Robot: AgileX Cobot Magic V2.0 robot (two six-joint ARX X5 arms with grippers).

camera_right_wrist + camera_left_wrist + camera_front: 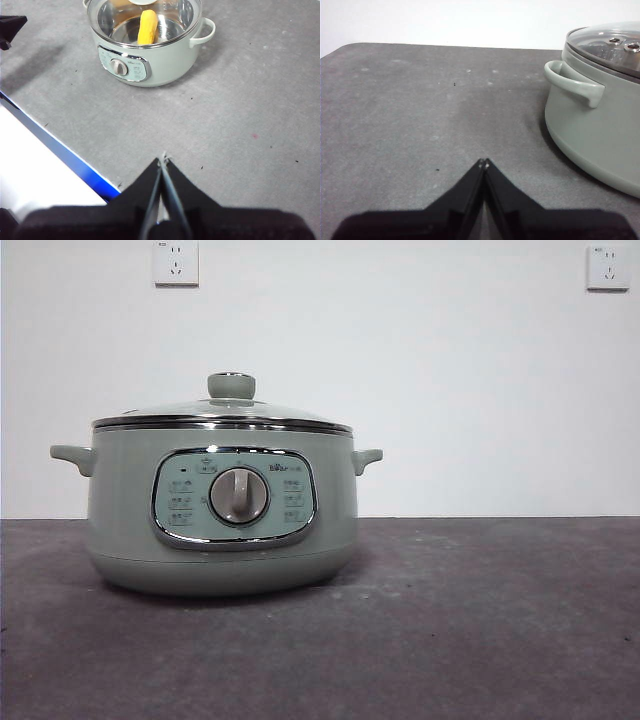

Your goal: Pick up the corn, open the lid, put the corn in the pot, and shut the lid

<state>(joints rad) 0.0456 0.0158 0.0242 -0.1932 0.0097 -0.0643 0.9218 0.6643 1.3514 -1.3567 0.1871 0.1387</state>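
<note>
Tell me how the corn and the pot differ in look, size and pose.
The corn is yellow-orange; the pot is pale sage green. The corn is far smaller and lies inside the pot, seen through the glass lid. The corn is a long tapered cob lying down; the pot is round and stands upright on the table. Neither is touched by a hand.

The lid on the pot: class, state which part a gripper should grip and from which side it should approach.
Grip the pale green knob at the centre of the lid, coming straight down from above. The knob stands upright and proud of the shallow glass dome, while the steel rim sits flush on the pot, probably leaving nothing to pinch.
</note>
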